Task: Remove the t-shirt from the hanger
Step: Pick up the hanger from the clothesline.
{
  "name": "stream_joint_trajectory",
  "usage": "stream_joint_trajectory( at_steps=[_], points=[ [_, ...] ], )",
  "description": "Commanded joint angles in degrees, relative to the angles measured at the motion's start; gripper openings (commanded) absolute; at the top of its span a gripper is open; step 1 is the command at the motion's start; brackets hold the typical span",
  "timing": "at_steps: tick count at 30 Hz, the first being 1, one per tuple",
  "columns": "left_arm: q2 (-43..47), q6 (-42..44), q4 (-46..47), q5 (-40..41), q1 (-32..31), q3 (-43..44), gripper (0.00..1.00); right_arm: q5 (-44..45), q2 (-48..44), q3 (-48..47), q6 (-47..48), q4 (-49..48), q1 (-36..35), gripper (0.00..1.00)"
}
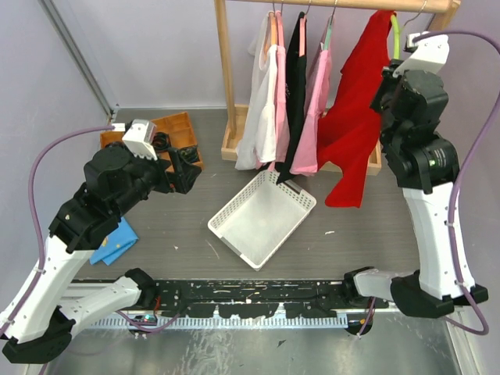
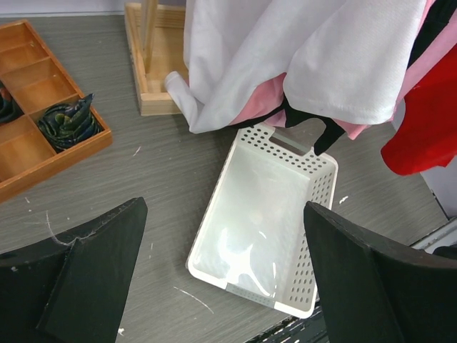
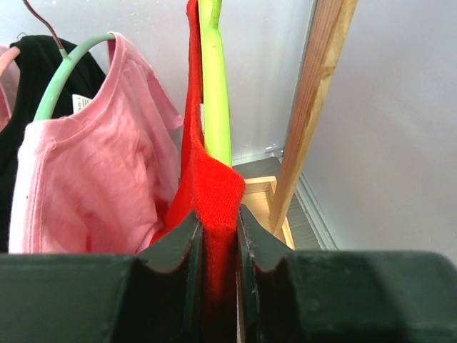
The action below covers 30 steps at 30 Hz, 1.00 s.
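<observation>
Wooden rack point(image 1: 225, 78) far side, garments hanging. Red t-shirt point(image 1: 355, 117) at rack's right end, not yet off lime-green hanger point(image 3: 214, 78). White basket point(image 1: 262, 219) mid-table. Left gripper point(image 2: 225, 207) near left, spread wide, empty. Right gripper point(image 3: 219, 221) pinched on red shoulder fabric beside hanger arm. Step: grip taken. Next, likely: draw shoulder off hanger end.

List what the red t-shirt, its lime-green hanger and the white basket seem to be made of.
The red t-shirt looks like soft knit fabric, matte, probably cotton: it drapes in folds and its edge shows a knit texture. The lime-green hanger is likely plastic: smooth, with slight sheen. The white basket looks like moulded plastic, glossy: perforated walls, light glinting off its floor.
</observation>
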<state>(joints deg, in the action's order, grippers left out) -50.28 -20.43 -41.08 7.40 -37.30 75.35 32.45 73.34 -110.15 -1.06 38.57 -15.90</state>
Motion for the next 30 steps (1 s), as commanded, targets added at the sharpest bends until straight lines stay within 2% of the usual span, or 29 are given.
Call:
stream_joint_trajectory(
  at_steps=[1,5,10,16,30],
  points=[
    [1.4,-0.4,1.0,-1.5,-0.3,1.6,0.98,-1.7,-5.0,3.0,-2.1,-6.8,0.3,0.01],
    [1.9,-0.5,1.7,-2.5,-0.3,1.1,0.98,-3.0,-9.8,8.5,-4.2,-5.5,0.3,0.01],
    [2.0,-0.5,2.0,-2.8,-0.3,0.5,0.98,-4.6,-14.8,10.2,-5.9,-3.6,0.2,0.01],
    [2.2,-0.8,2.8,-3.1,-0.3,-0.2,0.98,-5.8,-18.3,7.7,-5.5,-0.9,0.3,0.01],
    [4.8,-3.0,6.2,-7.1,-0.3,-0.3,0.98,-12.8,-25.1,-0.9,-3.3,-1.1,0.6,0.01]
  ],
)
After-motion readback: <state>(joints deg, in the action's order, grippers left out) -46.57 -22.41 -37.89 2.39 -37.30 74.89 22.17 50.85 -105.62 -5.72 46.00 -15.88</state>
